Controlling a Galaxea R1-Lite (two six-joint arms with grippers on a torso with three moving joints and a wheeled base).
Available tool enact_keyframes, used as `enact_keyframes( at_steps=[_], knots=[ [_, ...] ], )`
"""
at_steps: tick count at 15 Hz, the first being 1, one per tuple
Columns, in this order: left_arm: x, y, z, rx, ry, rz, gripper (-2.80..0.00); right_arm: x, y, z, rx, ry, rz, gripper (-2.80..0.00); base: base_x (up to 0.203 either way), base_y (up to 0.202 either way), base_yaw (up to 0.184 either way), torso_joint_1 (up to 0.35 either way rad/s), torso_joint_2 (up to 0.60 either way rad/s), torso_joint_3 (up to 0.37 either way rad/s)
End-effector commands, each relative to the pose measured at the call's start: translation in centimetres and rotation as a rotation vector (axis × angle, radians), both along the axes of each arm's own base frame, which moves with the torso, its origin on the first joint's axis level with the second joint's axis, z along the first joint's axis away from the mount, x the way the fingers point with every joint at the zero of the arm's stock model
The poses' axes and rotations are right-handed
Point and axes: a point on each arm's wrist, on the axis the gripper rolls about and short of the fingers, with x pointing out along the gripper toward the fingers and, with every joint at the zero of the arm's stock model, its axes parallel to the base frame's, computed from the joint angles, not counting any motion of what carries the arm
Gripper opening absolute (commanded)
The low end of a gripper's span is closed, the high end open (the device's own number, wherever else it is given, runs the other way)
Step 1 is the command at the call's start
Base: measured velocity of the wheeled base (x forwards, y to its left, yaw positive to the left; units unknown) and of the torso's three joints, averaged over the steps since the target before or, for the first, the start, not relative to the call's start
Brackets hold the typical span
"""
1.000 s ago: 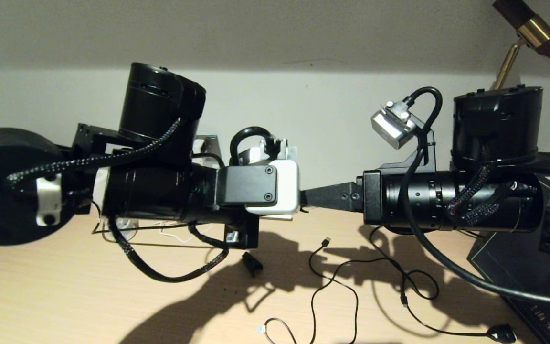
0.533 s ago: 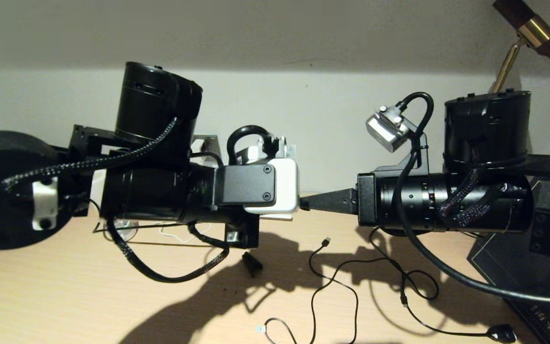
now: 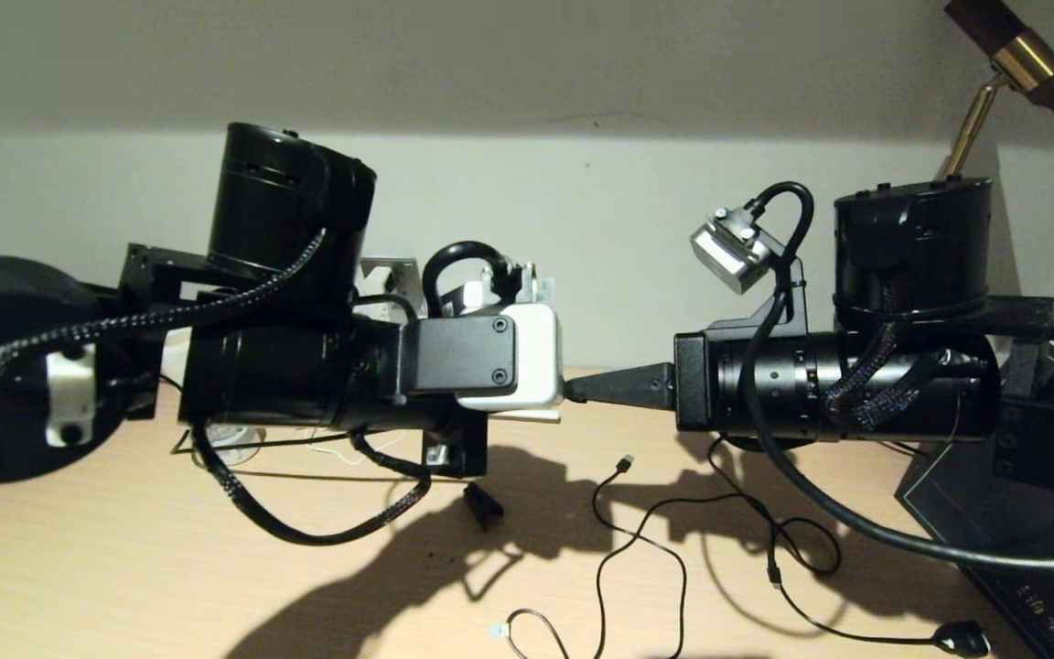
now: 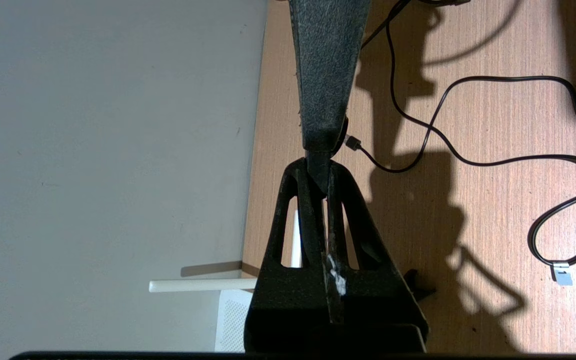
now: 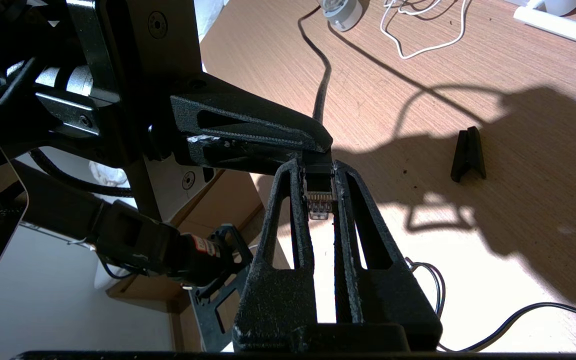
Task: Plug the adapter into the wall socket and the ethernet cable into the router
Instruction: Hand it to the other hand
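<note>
Two grippers meet tip to tip above the middle of the worktop [image 3: 124,567], near its back edge by the wall.

Right gripper [image 5: 320,170]: fingers narrow, closed on the clear connector of the ethernet cable [image 5: 318,200], whose gold contacts show between the pads. The cable's black run trails off across the wood toward the far side.

Left gripper [image 4: 325,172]: fingers pressed together around the same small point where the right gripper's tip arrives; what sits between them cannot be told from its own wrist view.

Router [image 4: 233,312]: white, perforated case with a slim stick antenna, at the back edge of the worktop against the wall, behind the left arm.

Adapter and wall socket: not made out with certainty.

Thin black cable [image 3: 646,540]: loops over the front-right part of the worktop, one small plug tip pointing up, a round black end near the front right corner.

Small black clip [image 3: 483,505]: lies on the wood under the left wrist.

White cord [image 5: 418,30]: coiled near the back edge.
</note>
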Motion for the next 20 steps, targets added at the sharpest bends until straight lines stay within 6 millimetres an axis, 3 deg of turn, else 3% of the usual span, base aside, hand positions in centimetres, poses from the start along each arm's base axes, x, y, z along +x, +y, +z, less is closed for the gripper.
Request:
enact_keyframes(
  at_steps=[1, 4, 5, 10, 13, 18, 20],
  knots=[
    [0.0, -0.1, 0.0, -0.001, -0.001, -0.007, -2.8, 0.0, 0.0, 0.0, 0.001, 0.005, 0.001, -2.8, 0.0, 0.0, 0.0, 0.0, 0.0, 0.0],
    [-0.2, 0.1, 0.3, -0.012, 0.001, -0.001, -2.8, -0.1, 0.1, -0.1, 0.0, 0.008, 0.004, -2.8, 0.0, 0.0, 0.0, 0.0, 0.0, 0.0],
    [-0.2, 0.1, 0.2, -0.017, 0.012, 0.003, 0.0, -0.1, 0.1, -0.2, -0.003, 0.008, 0.0, -2.8, 0.0, 0.0, 0.0, 0.0, 0.0, 0.0],
    [-1.0, 0.8, 0.7, -0.041, -0.006, 0.015, 0.0, -0.2, -0.1, 0.0, 0.012, 0.037, -0.018, -2.8, 0.0, 0.0, 0.0, 0.0, 0.0, 0.0],
    [-2.0, 2.1, 0.9, -0.041, -0.026, 0.054, 0.0, 0.0, -0.3, 0.5, 0.045, 0.089, -0.155, -2.8, 0.0, 0.0, 0.0, 0.0, 0.0, 0.0],
    [-1.2, 1.4, 0.1, -0.212, -0.238, 0.004, 0.0, 0.2, -1.0, 4.7, 0.229, 0.416, -0.219, -2.8, 0.0, 0.0, 0.0, 0.0, 0.0, 0.0],
    [-0.5, 0.7, -0.6, -0.238, -0.327, -0.063, 0.0, 1.0, -2.0, 5.6, 0.256, 0.579, -0.109, -2.8, 0.0, 0.0, 0.0, 0.0, 0.0, 0.0]
  ],
)
